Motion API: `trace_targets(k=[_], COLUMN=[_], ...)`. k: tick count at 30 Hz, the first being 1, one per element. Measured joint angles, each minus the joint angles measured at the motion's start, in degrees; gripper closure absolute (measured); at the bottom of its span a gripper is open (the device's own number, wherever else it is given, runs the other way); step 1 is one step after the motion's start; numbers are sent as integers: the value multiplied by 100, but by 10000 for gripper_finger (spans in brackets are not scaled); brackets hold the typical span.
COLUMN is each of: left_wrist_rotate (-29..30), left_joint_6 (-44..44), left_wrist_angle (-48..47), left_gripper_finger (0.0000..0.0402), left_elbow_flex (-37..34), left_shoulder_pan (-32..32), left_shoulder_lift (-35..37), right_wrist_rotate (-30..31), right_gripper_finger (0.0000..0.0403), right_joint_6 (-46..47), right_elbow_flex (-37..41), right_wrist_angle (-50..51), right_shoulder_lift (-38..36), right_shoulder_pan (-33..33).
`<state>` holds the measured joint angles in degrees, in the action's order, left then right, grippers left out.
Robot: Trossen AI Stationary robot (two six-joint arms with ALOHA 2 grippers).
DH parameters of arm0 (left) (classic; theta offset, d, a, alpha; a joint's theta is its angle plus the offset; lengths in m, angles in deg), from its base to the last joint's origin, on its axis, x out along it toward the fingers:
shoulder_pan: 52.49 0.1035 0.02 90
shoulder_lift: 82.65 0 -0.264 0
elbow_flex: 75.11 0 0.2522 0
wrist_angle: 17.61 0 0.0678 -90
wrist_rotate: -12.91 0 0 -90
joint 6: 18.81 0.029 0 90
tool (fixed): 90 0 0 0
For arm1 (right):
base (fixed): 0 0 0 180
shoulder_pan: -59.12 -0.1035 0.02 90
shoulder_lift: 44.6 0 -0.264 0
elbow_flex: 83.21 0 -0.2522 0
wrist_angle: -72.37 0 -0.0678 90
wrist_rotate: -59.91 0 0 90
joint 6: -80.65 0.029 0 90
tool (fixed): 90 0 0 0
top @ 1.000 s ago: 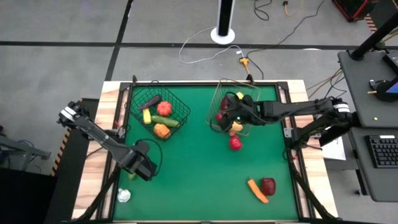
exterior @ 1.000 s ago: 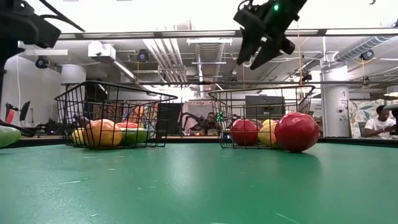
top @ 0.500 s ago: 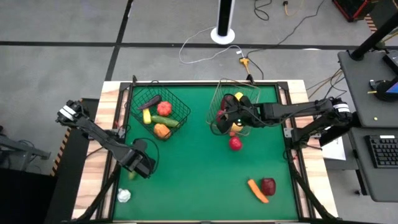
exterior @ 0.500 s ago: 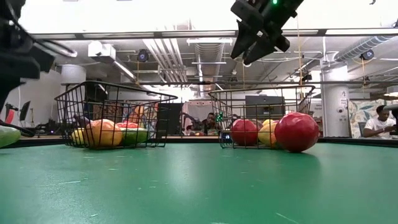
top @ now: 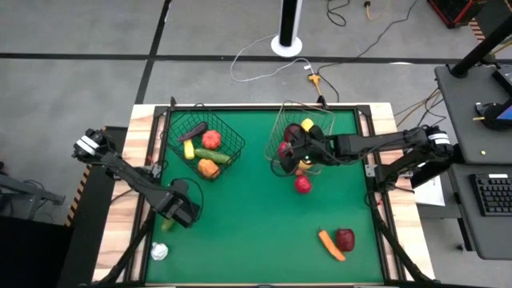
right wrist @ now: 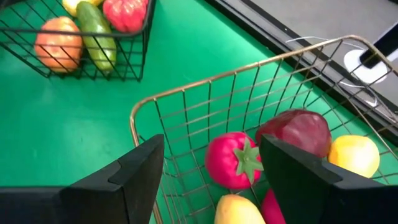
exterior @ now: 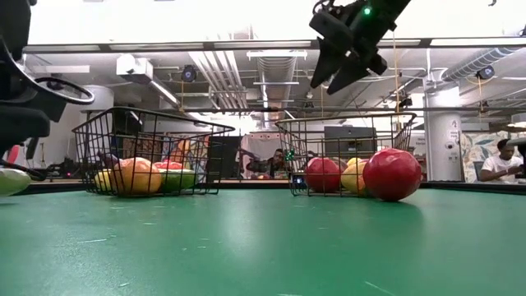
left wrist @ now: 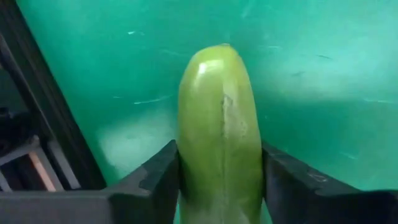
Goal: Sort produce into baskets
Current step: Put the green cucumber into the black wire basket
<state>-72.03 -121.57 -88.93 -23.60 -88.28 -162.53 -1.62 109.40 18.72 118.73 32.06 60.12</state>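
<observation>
Since earlier frame we see left tool (left wrist: 219, 186) closed, now pinching green cucumber (left wrist: 219, 134) at surface (top: 256, 216) edge; right tool (right wrist: 211, 171) spread over pale basket (right wrist: 186, 102).

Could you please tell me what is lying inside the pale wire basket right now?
The pale wire basket holds a red tomato, a dark red fruit and yellow pieces; the right gripper hides whatever lies lower.
</observation>
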Motion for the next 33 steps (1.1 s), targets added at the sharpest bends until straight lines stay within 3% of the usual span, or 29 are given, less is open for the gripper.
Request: trace_targets(k=[2, 9, 14, 18, 22, 26, 30, 33], left_wrist_rotate=[18, 260, 1541, 2667, 3539, 4187, 4347, 4153], left_joint_6=[2, 524, 1995, 2920, 3662, 4636, 5560, 6139], left_wrist_angle=[-2, -42, -162, -1013, -2075, -2229, -2209, -2069], left_gripper_finger=[256, 256, 254, 250, 252, 253, 253, 253], left_elbow_flex=[102, 1123, 2514, 3567, 4198, 4407, 4291, 3970], left_shoulder_pan=[0, -49, -123, 100, 605, 1417, 2496, 3357], left_shoulder_lift=[0, 0, 7, 11, 13, 135, 265, 336], right_wrist_rotate=[-2, -20, -20, -14, -3, -4, -7, -44], right_gripper_finger=[146, 140, 146, 151, 151, 147, 149, 153], right_joint_6=[-2, 45, 11, -30, -34, -42, -47, -47], right_elbow_flex=[60, 217, 238, 238, 238, 238, 238, 238], right_wrist_angle=[-5, -5, -24, -46, -44, -32, -31, -8], right_shoulder_lift=[0, 0, 0, 0, -2, -2, -3, -4], right_shoulder_pan=[0, 0, 0, 0, -2, -2, -2, -2])
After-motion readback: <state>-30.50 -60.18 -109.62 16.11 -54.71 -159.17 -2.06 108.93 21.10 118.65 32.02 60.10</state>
